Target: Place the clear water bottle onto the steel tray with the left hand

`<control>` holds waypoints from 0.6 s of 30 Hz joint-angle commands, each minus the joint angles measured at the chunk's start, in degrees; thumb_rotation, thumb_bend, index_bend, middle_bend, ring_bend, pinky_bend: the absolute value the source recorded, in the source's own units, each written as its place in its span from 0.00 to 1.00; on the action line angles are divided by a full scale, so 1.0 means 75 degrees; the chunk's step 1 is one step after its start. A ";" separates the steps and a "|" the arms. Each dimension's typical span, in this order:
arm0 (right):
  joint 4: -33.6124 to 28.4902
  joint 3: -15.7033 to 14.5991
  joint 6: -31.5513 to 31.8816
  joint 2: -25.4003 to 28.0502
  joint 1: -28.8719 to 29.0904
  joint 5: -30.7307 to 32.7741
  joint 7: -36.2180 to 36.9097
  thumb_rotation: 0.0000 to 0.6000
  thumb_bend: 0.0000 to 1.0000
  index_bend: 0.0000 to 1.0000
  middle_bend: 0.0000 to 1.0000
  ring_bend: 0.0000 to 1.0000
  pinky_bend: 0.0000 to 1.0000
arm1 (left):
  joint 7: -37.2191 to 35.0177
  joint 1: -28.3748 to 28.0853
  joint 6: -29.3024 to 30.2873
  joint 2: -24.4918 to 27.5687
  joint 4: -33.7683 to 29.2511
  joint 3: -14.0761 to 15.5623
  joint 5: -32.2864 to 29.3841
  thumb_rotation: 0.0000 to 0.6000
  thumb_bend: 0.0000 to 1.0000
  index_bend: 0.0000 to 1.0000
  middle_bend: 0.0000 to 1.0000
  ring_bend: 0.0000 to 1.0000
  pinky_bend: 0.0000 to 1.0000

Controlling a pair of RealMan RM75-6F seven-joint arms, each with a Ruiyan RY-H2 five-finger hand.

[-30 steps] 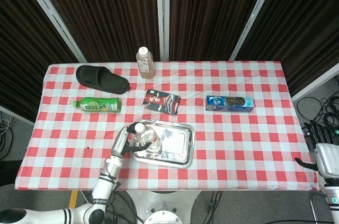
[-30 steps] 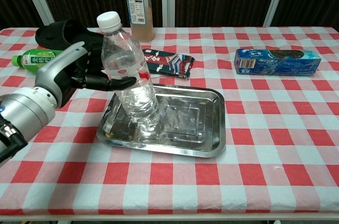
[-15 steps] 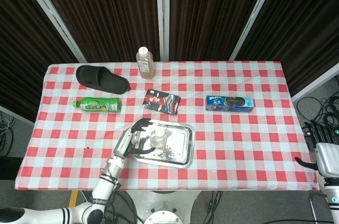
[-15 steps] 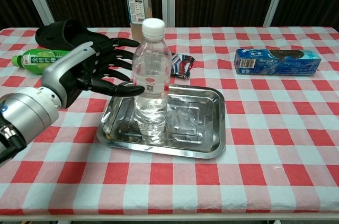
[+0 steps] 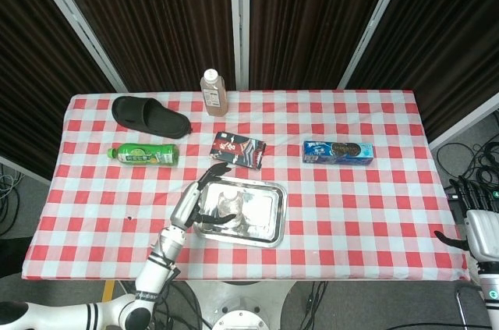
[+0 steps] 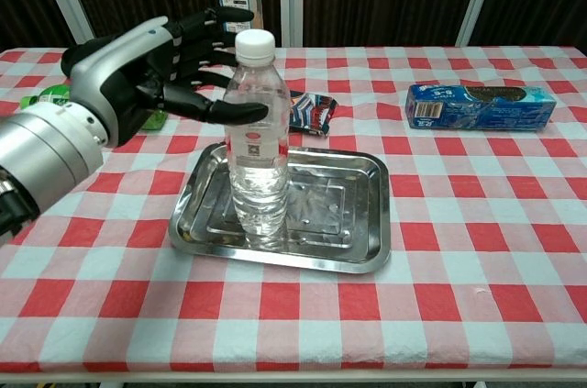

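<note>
Green bottle (image 6: 55,93) mostly hidden (behind left robot hand (image 6: 151,67)).

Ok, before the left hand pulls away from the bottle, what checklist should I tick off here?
1. Clear water bottle upright: ok.
2. Its base inside the steel tray, not on the rim: ok.
3. Left hand released, fingers spread: ok, though whether one fingertip touches the bottle's shoulder, cannot tell.
4. Retreat path: green bottle and black slipper lie to its left; cannot tell clearance.
5. Right hand away from the table: ok.
</note>
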 commanded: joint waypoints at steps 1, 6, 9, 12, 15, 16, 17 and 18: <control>-0.0026 -0.0014 0.0050 0.0016 -0.0016 -0.0039 0.0014 1.00 0.02 0.00 0.00 0.00 0.00 | 0.0511 -0.0038 0.0112 0.0439 -0.0807 -0.0228 -0.0037 1.00 0.02 0.18 0.27 0.20 0.22; -0.0046 -0.0038 0.0121 0.0053 -0.0053 -0.0089 0.0077 1.00 0.01 0.00 0.00 0.00 0.00 | 0.1083 -0.0102 0.0200 0.1009 -0.1687 -0.0639 -0.0237 1.00 0.02 0.18 0.27 0.20 0.22; -0.0033 -0.0049 0.0163 0.0068 -0.0073 -0.0117 0.0148 1.00 0.01 0.00 0.00 0.00 0.00 | 0.1427 -0.0171 0.0320 0.1452 -0.2104 -0.1088 -0.0345 1.00 0.02 0.18 0.27 0.20 0.22; -0.0016 -0.0051 0.0156 0.0067 -0.0074 -0.0118 0.0179 1.00 0.01 0.00 0.00 0.00 0.00 | 0.1820 -0.0262 0.0374 0.2045 -0.2372 -0.1657 -0.0577 1.00 0.02 0.18 0.27 0.20 0.22; 0.0024 -0.0064 0.0147 0.0049 -0.0078 -0.0124 0.0180 1.00 0.02 0.00 0.00 0.00 0.00 | 0.2072 -0.0245 0.0387 0.2808 -0.2390 -0.2075 -0.0588 1.00 0.05 0.18 0.27 0.20 0.24; 0.0033 -0.0065 0.0144 0.0039 -0.0076 -0.0125 0.0196 1.00 0.02 0.00 0.00 0.00 0.00 | 0.2067 -0.0203 0.0357 0.3059 -0.2391 -0.2172 -0.0655 1.00 0.07 0.18 0.27 0.20 0.24; 0.0050 -0.0069 0.0133 0.0026 -0.0072 -0.0128 0.0209 1.00 0.02 0.00 0.00 0.00 0.00 | 0.2078 -0.0134 0.0302 0.3397 -0.2358 -0.2260 -0.0754 1.00 0.08 0.18 0.27 0.20 0.25; 0.0063 -0.0072 0.0122 0.0018 -0.0068 -0.0128 0.0208 1.00 0.02 0.00 0.00 0.00 0.00 | 0.2133 -0.0059 0.0256 0.3661 -0.2302 -0.2265 -0.0796 1.00 0.09 0.18 0.27 0.20 0.25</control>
